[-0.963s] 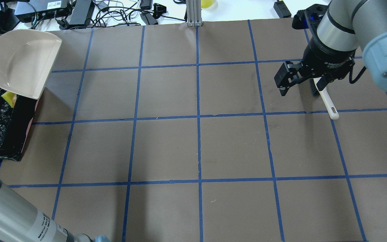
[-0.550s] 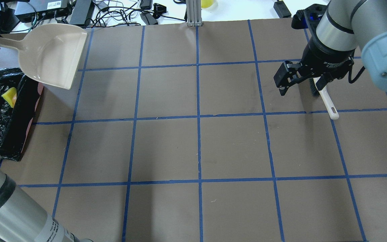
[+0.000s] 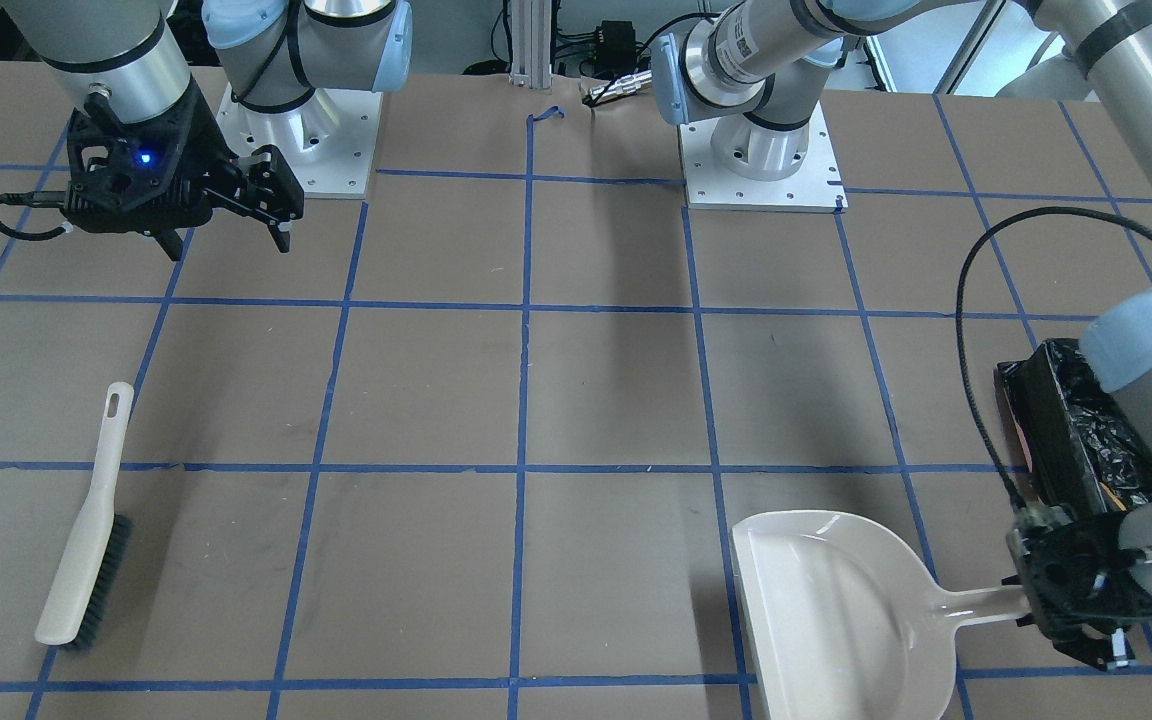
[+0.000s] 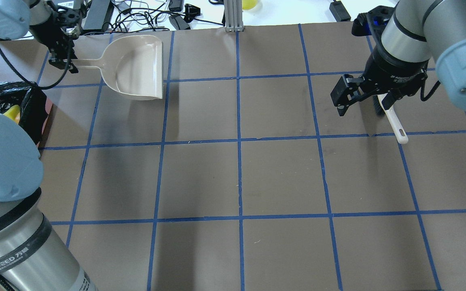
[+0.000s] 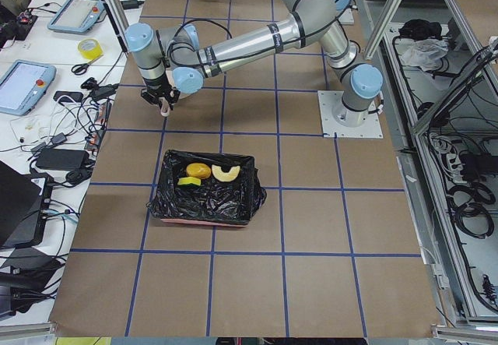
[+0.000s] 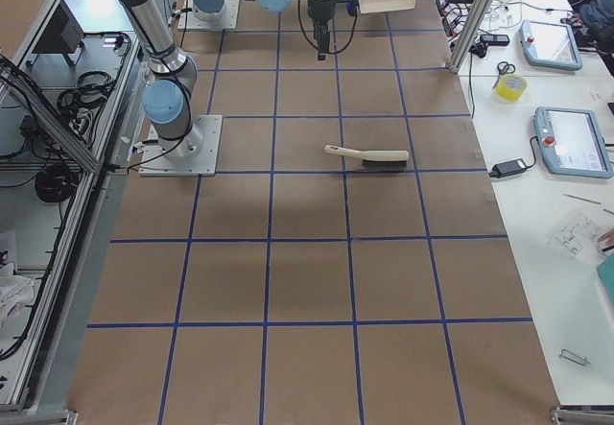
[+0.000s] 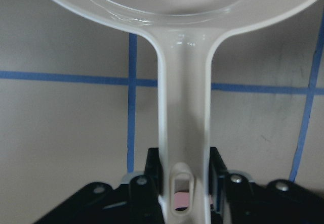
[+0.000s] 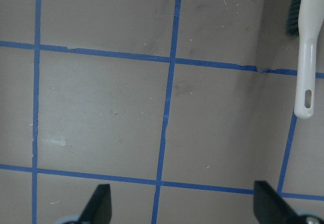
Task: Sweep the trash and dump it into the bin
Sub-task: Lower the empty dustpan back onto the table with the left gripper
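The pink-sided bin [image 5: 204,219] lined with a black bag stands at the table's left end; it also shows in the overhead view [image 4: 34,117]. Inside lie the croissant [image 5: 226,174], the potato-shaped lump [image 5: 198,170] and the yellow wedge [image 5: 189,181], the wedge also showing in the overhead view [image 4: 10,113]. My left gripper [image 4: 61,60] is shut on the handle [image 7: 182,107] of the empty beige dustpan [image 4: 136,68], held level beyond the bin, well above the table. My right gripper [image 4: 362,103] hangs open and empty above the brush.
A white-handled brush [image 4: 395,121] with dark bristles lies flat on the table's right side, also in the front-facing view [image 3: 86,540]. Cables and boxes [image 4: 95,12] crowd the far table edge. An aluminium post [image 4: 233,16] stands at the far middle.
My left arm carried the dustpan away from over the bin, rightward and down, and levelled it. The right arm and the brush have not moved.
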`<state>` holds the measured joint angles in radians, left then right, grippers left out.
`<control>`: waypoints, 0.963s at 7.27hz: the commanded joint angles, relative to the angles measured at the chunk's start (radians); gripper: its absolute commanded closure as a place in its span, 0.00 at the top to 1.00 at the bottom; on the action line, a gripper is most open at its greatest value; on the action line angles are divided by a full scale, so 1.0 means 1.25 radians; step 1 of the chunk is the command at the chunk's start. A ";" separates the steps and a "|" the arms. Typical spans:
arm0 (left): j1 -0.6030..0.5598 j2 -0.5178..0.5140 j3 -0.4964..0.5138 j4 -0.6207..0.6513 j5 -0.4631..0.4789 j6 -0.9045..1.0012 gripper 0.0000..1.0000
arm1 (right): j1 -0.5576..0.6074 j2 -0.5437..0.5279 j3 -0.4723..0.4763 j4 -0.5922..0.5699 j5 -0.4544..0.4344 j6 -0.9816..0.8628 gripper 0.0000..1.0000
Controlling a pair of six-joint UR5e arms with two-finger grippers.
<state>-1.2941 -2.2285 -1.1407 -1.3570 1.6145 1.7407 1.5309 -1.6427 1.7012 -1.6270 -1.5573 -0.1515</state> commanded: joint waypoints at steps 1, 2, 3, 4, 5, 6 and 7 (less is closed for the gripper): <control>-0.025 0.000 -0.074 0.048 -0.001 -0.021 0.00 | 0.000 -0.001 0.000 -0.004 0.000 0.002 1.00; -0.025 0.002 -0.106 0.083 0.002 -0.011 0.00 | 0.000 0.000 0.000 -0.005 0.000 0.002 1.00; -0.025 0.019 -0.138 0.087 0.003 -0.011 0.00 | 0.000 0.001 0.000 -0.002 -0.001 0.001 1.00; -0.026 0.024 -0.153 0.088 0.001 -0.011 0.00 | 0.000 0.003 0.000 -0.002 -0.002 0.000 1.00; -0.026 0.030 -0.158 0.088 -0.008 -0.011 0.00 | 0.000 0.000 0.000 0.000 -0.002 0.000 1.00; -0.031 0.030 -0.164 0.087 -0.008 -0.011 0.00 | 0.000 0.001 0.000 0.000 -0.003 -0.001 1.00; -0.045 0.035 -0.181 0.089 -0.003 -0.011 0.00 | 0.000 0.003 0.001 0.000 -0.012 0.000 1.00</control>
<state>-1.3348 -2.1906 -1.3455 -1.2477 1.6074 1.7272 1.5309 -1.6406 1.7016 -1.6278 -1.5635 -0.1524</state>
